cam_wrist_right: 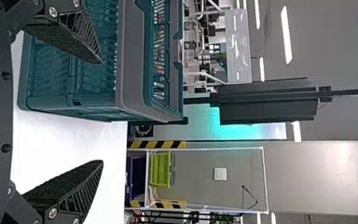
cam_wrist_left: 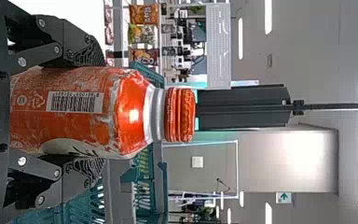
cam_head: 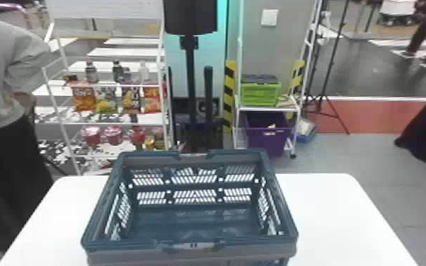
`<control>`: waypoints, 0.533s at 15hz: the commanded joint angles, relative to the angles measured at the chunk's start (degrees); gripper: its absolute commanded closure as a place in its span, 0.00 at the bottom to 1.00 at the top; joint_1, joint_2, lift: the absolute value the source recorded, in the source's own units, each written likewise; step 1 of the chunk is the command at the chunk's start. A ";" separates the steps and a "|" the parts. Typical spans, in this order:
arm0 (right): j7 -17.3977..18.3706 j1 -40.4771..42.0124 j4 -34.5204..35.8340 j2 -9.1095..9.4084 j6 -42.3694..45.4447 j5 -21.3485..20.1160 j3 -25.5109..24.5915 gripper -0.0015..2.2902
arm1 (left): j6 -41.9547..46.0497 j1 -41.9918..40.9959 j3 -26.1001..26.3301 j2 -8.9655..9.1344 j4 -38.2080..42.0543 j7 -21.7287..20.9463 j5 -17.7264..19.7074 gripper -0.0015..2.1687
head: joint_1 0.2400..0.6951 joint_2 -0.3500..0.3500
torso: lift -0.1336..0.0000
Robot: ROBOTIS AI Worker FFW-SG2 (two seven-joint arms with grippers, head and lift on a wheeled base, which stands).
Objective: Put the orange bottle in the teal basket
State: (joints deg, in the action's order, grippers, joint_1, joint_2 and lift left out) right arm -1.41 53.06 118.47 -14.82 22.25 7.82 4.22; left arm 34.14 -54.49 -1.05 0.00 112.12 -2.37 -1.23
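The left gripper (cam_wrist_left: pixel 104 112) is clamped on one upright orange bottle (cam_wrist_left: pixel 133 112); the right gripper's (cam_wrist_right: pixel 102 112) two fingers stand apart. One teal basket (cam_head: pixel 134 244) sits on one white table (cam_head: pixel 329 219). Four snack bags (cam_head: pixel 105 99) hang far left, one green crate (cam_head: pixel 260 93) stands far right

In its wrist view, the left gripper (cam_wrist_left: pixel 103 111) is closed in a grip, two black fingers facing each other. The right gripper (cam_wrist_right: pixel 101 112), in its own, holds its fingers wide apart.
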 commanded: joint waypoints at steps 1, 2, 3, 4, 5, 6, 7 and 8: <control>0.00 0.12 0.01 -0.03 0.12 0.00 0.00 0.06 | 0.00 -0.09 0.00 0.15 0.11 0.00 -0.09 0.27 | 0.57 0.50 | 1.00; 0.00 0.12 0.01 -0.03 -0.06 0.00 0.00 0.06 | 0.00 -0.18 0.00 0.15 0.29 0.00 0.00 0.27 | 0.57 0.50 | 1.00; 0.00 0.12 -0.08 -0.03 -0.06 0.00 0.00 0.06 | -0.18 -0.26 0.00 0.15 0.73 0.00 0.00 0.27 | 0.57 0.50 | 1.00; 0.00 0.12 -0.08 -0.03 0.12 0.00 -0.09 0.06 | -0.18 -0.53 0.00 0.15 1.78 0.00 0.00 0.27 | 0.57 0.50 | 1.00; 0.00 0.12 -0.17 -0.03 -0.06 0.00 -0.09 0.06 | -0.70 -0.61 -0.09 0.15 3.01 0.00 0.09 0.27 | 0.57 0.50 | 1.00; 0.00 0.12 -0.25 0.05 -0.06 0.00 -0.09 0.06 | -2.11 -0.70 -0.36 0.15 4.86 -0.27 0.53 0.27 | 0.57 0.50 | 1.00; 0.00 0.12 -0.34 0.05 0.12 0.09 -0.09 0.06 | -3.69 -0.70 -0.62 0.15 7.14 -0.27 0.70 0.27 | 0.57 0.50 | 1.00; 0.00 0.03 -0.34 0.14 0.12 0.00 -0.18 0.06 | -5.27 -0.70 -1.06 0.15 9.69 -0.35 0.70 0.27 | 0.57 0.50 | 1.00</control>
State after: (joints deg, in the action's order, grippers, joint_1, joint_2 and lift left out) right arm -1.41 53.15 118.17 -14.76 22.34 7.83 4.13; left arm 31.14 -55.17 -1.59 0.00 118.30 -2.66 -0.68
